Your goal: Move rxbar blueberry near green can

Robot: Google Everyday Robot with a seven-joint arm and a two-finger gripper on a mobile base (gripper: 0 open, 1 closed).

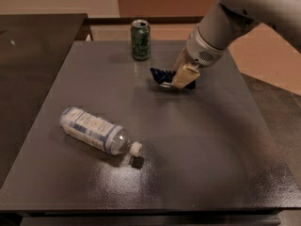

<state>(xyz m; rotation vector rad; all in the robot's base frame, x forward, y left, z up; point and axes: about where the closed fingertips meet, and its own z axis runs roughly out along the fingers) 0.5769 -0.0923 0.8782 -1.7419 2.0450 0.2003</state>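
Note:
The rxbar blueberry [162, 75] is a dark navy wrapper held in my gripper [182, 77], just above the dark table [188, 140]. My gripper comes in from the upper right and is shut on the bar, whose left end sticks out toward the can. The green can [140, 40] stands upright near the table's far edge, a short way up and left of the bar.
A clear plastic bottle [96, 132] with a white-blue label and white cap lies on its side at the front left. A second dark surface [33, 55] adjoins on the left. Bare floor lies beyond the right edge.

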